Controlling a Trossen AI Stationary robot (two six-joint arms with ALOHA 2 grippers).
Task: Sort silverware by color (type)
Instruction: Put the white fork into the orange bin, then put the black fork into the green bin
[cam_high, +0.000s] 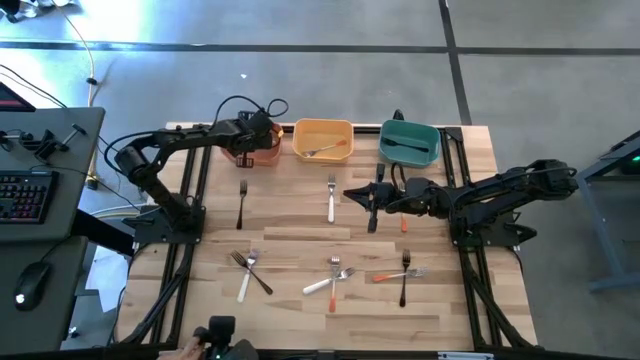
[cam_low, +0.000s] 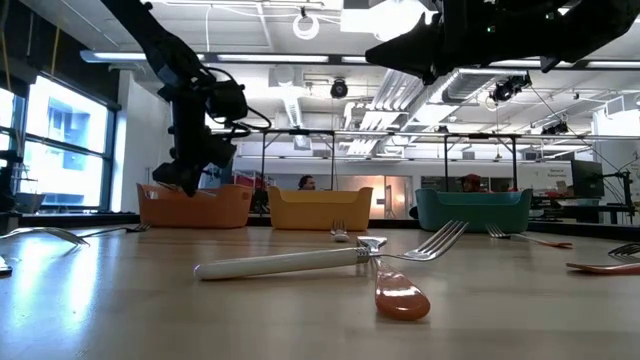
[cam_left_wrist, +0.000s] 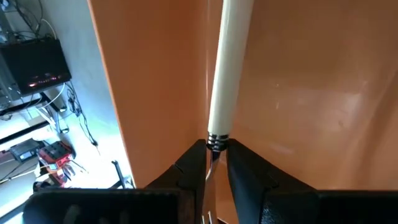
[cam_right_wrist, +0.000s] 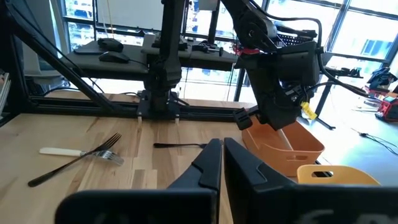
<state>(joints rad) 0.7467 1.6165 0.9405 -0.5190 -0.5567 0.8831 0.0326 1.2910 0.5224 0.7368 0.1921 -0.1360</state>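
Note:
My left gripper (cam_high: 262, 138) is over the orange bin (cam_high: 250, 152) at the far left and is part open around a white-handled fork (cam_left_wrist: 229, 68); the orange wall fills the left wrist view. My right gripper (cam_high: 351, 192) hovers shut and empty above mid-table, next to a white fork (cam_high: 332, 198). An orange-handled fork (cam_high: 404, 219) lies under the right arm. More forks lie flat on the near half: mixed clusters (cam_high: 250, 270); a lone black one (cam_high: 242, 203) lies on the far half, at left. My left gripper is around the white fork at its metal neck (cam_left_wrist: 216, 144), just where the white handle begins. The fingers (cam_left_wrist: 193, 163) come from above, pointing down into the orange bin. The handle sticks out beyond the fingertips in line with them, lifted clear of the table.
A yellow bin (cam_high: 323, 140) holds a fork; a teal bin (cam_high: 410, 142) holds a black fork. The three bins line the far edge. Bare wood lies between the fork groups. Black frame rails run along the table's left and right sides.

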